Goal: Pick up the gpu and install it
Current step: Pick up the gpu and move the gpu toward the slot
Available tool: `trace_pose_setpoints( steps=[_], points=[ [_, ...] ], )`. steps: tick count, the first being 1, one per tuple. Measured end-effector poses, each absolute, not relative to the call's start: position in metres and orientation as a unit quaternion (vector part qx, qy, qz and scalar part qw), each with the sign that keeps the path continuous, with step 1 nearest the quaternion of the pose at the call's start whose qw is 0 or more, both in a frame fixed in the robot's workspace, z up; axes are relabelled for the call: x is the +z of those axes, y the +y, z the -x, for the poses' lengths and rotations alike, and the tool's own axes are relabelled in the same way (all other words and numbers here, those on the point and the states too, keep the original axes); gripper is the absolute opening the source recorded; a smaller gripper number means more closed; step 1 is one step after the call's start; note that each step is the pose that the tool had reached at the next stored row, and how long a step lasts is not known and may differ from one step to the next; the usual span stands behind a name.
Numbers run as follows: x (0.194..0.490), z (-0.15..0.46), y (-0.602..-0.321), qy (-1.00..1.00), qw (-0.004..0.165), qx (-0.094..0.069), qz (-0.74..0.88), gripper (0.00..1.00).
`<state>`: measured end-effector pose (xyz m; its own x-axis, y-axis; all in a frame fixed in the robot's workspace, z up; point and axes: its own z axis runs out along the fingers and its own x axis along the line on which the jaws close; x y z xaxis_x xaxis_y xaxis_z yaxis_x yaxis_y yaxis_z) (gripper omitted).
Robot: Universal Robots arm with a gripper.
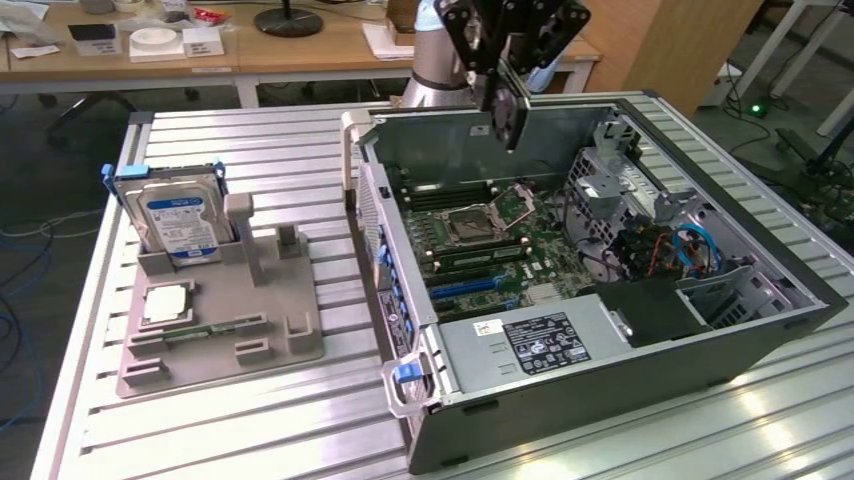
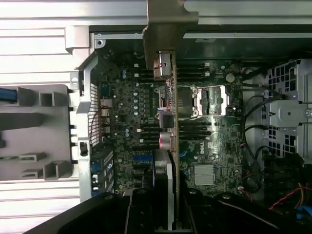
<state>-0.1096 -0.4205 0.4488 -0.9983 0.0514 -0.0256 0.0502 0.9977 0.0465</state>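
Note:
My gripper hangs above the open computer case, shut on the gpu. The card hangs on edge over the back of the case, clear of the motherboard below it. In the wrist view the gpu runs edge-on away from the gripper. Its silver end bracket is at the far end, toward the case's rear wall. Dark fingers sit on either side of the card. Blue expansion slots lie on the board, nearer the power supply.
A grey fixture on the exterior view's left holds a hard drive, a flat chip and a memory stick. Inside the case are the power supply, a drive cage and cables. Wooden desks stand behind.

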Motion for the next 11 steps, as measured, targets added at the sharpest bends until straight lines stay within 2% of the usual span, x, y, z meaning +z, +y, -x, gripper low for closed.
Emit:
trace_pose_setpoints(
  steps=[11],
  points=[
    [0.449,0.08,-0.42,0.999,0.013,0.024,-0.018,0.28]
  ],
)
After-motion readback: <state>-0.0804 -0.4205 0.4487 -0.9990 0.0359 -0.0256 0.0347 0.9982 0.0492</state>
